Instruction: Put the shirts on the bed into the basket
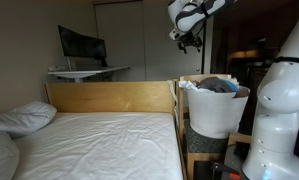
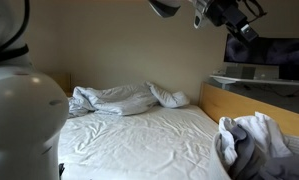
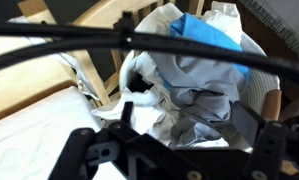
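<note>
While your end effector (image 1: pixel 190 38) hangs high above the basket (image 1: pixel 217 115), its jaws stand apart and empty. Shirts (image 3: pixel 204 70) fill the basket beside the bed (image 1: pixel 99 145).

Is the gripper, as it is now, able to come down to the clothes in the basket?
Probably yes. The gripper hangs above the basket, and the wrist view shows the clothes heaped below it, nothing lying between.

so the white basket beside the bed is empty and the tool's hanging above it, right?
Not empty: the basket is piled with clothes, a blue piece on top, clearest in the wrist view. The rest stands: it is white, beside the bed, and the tool hangs above it.
</note>
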Available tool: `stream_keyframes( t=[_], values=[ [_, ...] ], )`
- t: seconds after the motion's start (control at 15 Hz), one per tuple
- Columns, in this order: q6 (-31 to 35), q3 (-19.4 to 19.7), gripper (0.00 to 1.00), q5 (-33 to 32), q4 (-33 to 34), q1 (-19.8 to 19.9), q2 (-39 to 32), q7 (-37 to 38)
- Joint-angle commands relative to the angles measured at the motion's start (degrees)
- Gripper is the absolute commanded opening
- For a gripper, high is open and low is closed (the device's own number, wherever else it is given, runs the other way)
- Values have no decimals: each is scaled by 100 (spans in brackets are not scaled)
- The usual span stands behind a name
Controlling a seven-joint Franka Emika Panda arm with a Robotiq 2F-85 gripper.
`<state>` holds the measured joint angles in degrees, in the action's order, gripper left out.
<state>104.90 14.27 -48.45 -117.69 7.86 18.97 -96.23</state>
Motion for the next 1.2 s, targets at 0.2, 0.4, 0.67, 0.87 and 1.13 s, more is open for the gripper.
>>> stream_keyframes(
  t=[0.2, 0.4, 0.67, 0.87, 1.13],
  values=[
    [-612, -7, 100, 1098, 210, -403, 447, -2072],
    [-1059, 88, 100, 1617, 468, -421, 543, -3076],
    [-1470, 423, 100, 2481, 1026, -372, 479, -4421],
    [-1856, 809, 100, 3138, 1556, -343, 264, -5440],
    [-2114, 938, 100, 3365, 1659, -295, 281, -5473]
  ],
)
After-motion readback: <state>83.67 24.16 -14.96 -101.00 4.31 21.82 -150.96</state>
